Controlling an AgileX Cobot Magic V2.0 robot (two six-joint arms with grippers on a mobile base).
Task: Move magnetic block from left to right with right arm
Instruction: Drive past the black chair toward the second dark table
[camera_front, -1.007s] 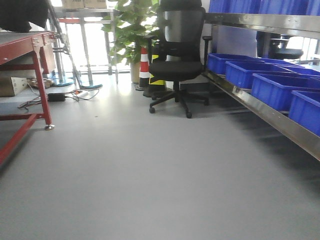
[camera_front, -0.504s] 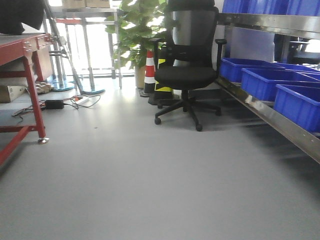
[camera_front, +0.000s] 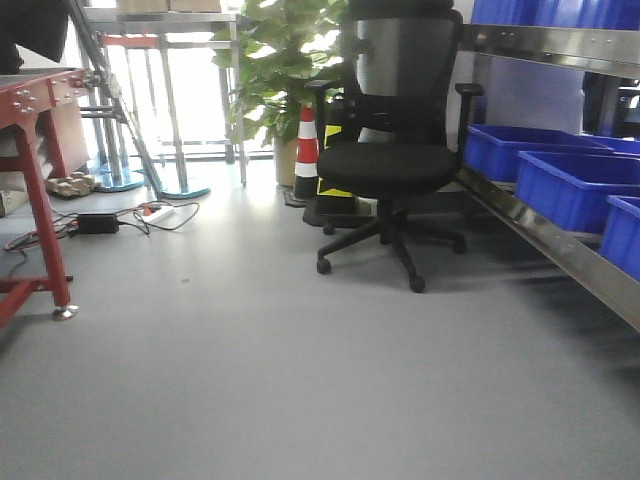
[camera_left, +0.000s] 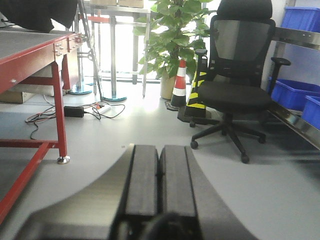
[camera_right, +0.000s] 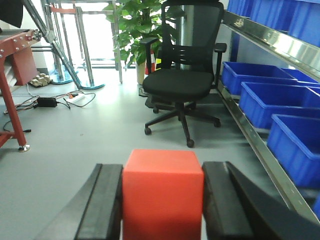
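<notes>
Right gripper is clamped on the red magnetic block, 2 black fingers flat against its sides, held above the grey floor in front of the black office chair. Left gripper has its fingers pressed together.

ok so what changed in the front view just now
The whole view shifted: the office chair grew and slid right, the red table slid left, and the blue bins ran partly off the right edge, as if the camera rolled forward. Nothing in the room itself moved.
</notes>
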